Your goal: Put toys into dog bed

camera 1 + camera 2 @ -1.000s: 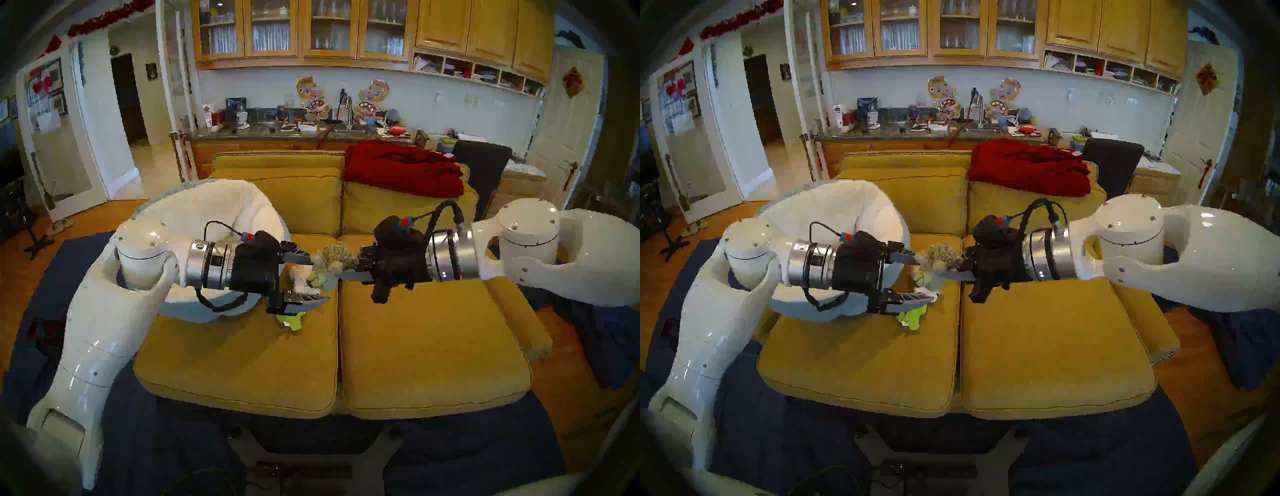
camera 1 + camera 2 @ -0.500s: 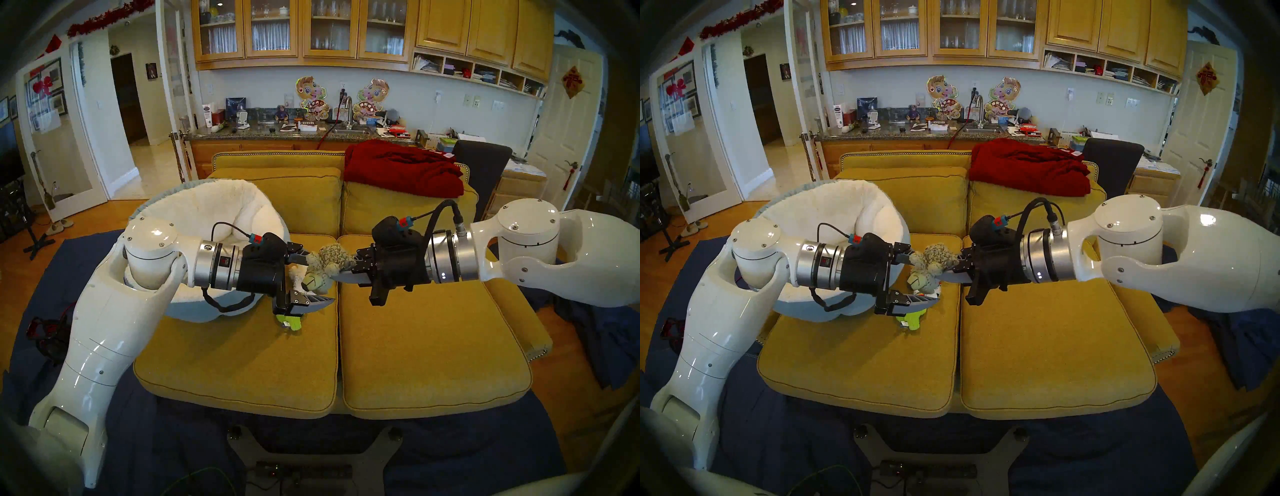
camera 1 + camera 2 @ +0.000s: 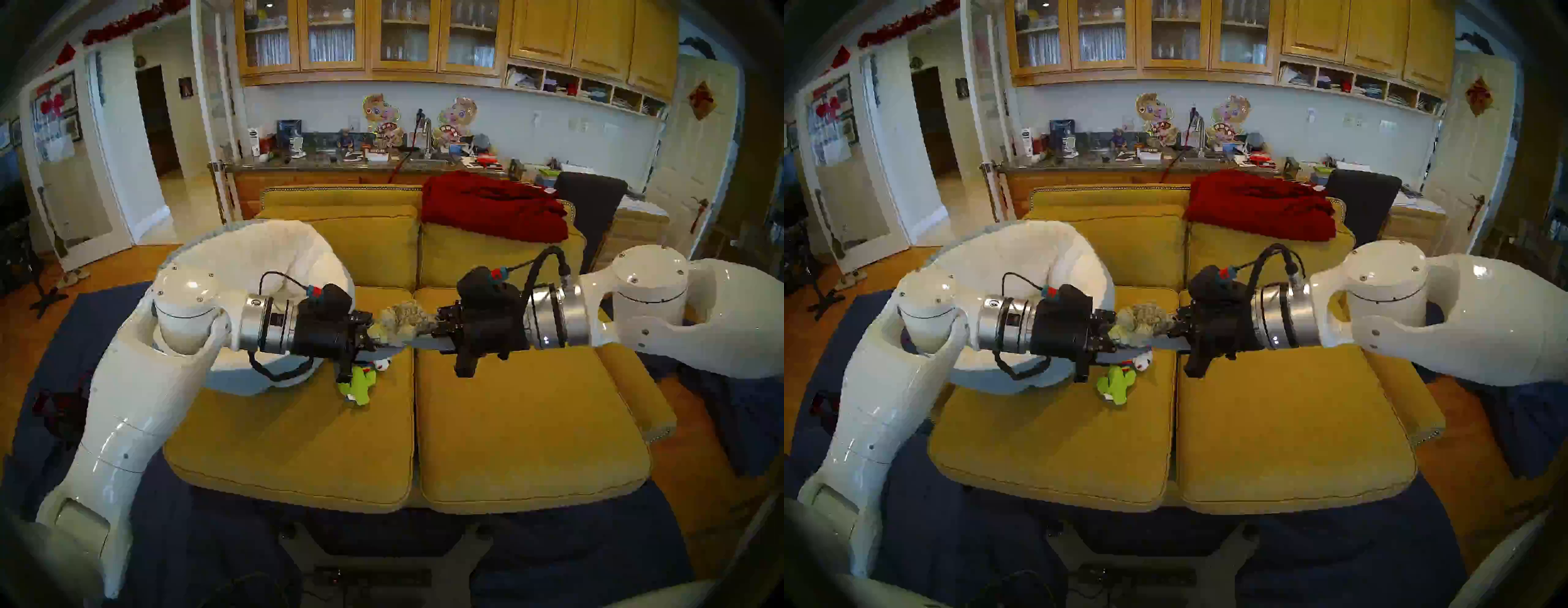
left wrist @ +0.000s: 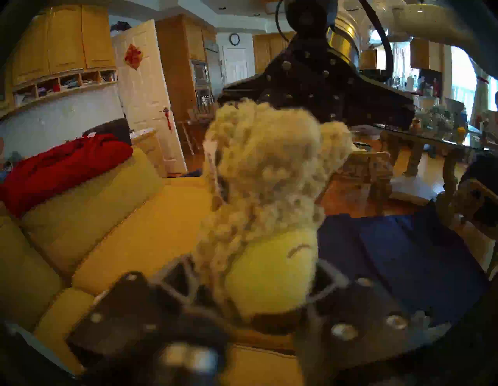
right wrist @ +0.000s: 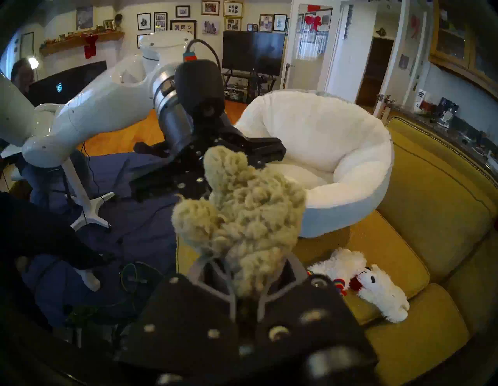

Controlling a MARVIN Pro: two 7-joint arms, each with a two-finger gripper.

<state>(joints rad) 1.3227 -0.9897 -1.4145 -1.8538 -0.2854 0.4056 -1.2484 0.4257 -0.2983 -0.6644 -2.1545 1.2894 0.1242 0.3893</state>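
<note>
You're clamping the shaggy tan toy (image 3: 403, 320) from both ends mid-air over the sofa (image 3: 530, 424): left gripper (image 3: 375, 335) and right gripper (image 3: 428, 329) both gripping it, beside the dog bed (image 3: 254, 254).

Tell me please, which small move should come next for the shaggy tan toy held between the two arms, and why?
Probably the right gripper should open. Both grippers now pinch the shaggy tan toy in mid-air, the left gripper at its yellow end, and the dog bed sits on the left arm's side.
</note>
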